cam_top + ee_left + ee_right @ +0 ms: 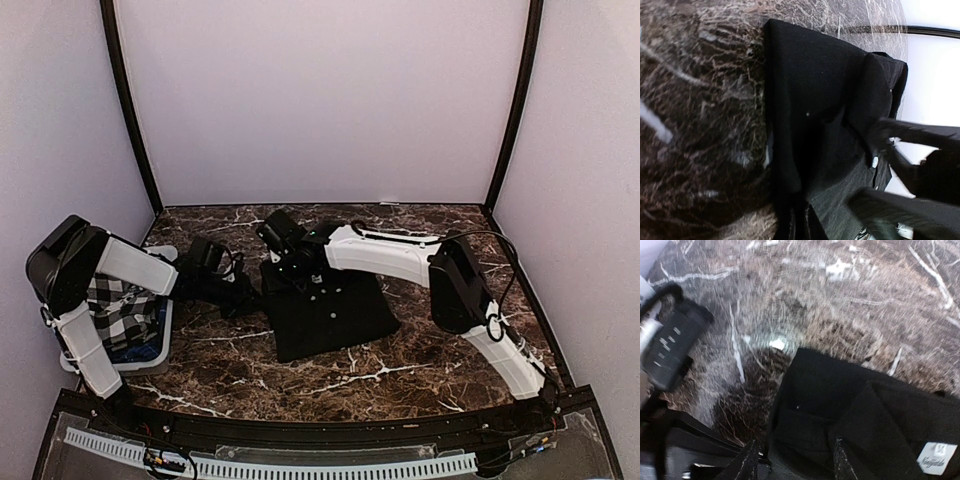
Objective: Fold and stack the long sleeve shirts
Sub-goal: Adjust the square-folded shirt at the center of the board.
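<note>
A plain black long sleeve shirt [330, 310] with small pale buttons lies folded into a rough square on the marble table. My left gripper [245, 292] is at its left edge. In the left wrist view its fingers [801, 225] stand close together with a fold of the black cloth [820, 100] pinched between them. My right gripper [290, 265] hovers over the shirt's far left corner. In the right wrist view it [794, 462] is open, its fingers [747, 460] wide apart over the cloth [840, 400]. A white neck label [937, 457] shows.
A white basket [150, 365] stands at the left edge of the table, holding a black-and-white plaid shirt [120, 305] over something blue. The left arm [675, 340] lies close beside the right gripper. Pale walls close in the back and both sides.
</note>
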You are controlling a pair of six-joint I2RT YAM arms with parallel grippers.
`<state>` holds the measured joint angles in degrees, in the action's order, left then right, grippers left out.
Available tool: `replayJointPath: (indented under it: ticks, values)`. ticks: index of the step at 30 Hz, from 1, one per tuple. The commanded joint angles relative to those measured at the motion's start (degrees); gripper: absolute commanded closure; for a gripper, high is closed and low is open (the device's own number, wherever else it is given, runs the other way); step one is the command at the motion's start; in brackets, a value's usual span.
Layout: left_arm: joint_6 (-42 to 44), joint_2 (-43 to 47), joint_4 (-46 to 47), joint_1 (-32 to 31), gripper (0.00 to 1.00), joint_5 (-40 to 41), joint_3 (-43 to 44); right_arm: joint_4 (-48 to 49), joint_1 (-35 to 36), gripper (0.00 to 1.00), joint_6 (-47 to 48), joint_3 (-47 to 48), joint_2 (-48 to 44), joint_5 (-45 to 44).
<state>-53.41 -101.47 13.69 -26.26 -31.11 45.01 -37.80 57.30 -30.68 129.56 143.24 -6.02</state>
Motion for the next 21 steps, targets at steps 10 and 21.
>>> replayJointPath:
  ticks: [10, 21]
  values:
    - [-1.2, 5.4, 0.7, -0.4, 0.93, -1.3, -4.3, -4.1, 2.4, 0.45, 0.7, 4.9, 4.1, -4.9]
    - [-2.0, 4.9, 1.7, -1.4, 0.98, -1.5, -4.5, -5.2, 2.0, 0.59, 1.4, 8.5, 6.5, -6.8]
